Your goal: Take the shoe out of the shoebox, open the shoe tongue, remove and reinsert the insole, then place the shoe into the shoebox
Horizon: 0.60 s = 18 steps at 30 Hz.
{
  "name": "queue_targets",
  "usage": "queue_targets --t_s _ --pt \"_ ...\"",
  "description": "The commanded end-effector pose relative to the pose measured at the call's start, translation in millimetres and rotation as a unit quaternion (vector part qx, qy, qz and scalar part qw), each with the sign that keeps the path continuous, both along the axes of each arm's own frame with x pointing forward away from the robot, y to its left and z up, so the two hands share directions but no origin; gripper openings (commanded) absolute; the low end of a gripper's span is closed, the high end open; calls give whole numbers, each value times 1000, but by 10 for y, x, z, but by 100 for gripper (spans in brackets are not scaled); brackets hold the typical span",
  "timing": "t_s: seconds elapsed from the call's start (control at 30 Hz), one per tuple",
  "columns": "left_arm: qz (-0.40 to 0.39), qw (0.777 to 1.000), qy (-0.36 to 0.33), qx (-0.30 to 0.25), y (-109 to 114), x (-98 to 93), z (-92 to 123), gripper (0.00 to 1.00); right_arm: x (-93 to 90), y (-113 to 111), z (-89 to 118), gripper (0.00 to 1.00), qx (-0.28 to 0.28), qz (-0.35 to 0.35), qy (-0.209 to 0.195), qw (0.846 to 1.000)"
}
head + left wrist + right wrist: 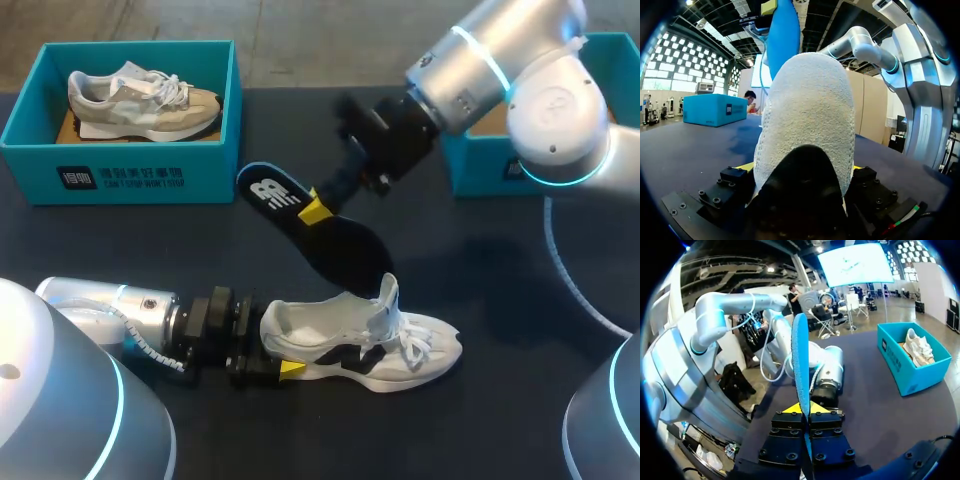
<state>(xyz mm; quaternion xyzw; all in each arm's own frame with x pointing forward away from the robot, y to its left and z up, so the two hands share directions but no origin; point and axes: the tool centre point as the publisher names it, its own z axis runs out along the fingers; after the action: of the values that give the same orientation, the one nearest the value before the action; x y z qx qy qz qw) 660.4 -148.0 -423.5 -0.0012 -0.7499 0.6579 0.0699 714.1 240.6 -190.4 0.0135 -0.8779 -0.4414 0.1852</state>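
A white shoe (400, 345) with black side marks lies on the dark table near the front middle, toe pointing right. My left gripper (282, 352) holds its heel: in the left wrist view the heel (805, 110) fills the gap between the wide-set fingers and touches both. My right gripper (315, 210) is shut on a dark insole (345, 245) with a blue rim, held above the table at a slant. The insole's toe end is close to the shoe's raised tongue (388, 295). In the right wrist view the insole (801, 355) stands edge-on between the shut fingertips (804, 410).
A teal shoebox (130, 175) at the back left holds a beige shoe (140, 100). A second teal box (480, 160) stands at the back right, partly behind my right arm. The table is bare to the right of the white shoe.
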Motion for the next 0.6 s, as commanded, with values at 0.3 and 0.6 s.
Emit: queue_targets --t_s 0.3,0.6 --pt "1 1000 0 1 -3 -13 -46 0 42 -67 284 0 -9 -18 -1 1000" --pt "1 1000 0 1 -3 -13 -46 0 115 -301 833 0 -14 -56 27 998"
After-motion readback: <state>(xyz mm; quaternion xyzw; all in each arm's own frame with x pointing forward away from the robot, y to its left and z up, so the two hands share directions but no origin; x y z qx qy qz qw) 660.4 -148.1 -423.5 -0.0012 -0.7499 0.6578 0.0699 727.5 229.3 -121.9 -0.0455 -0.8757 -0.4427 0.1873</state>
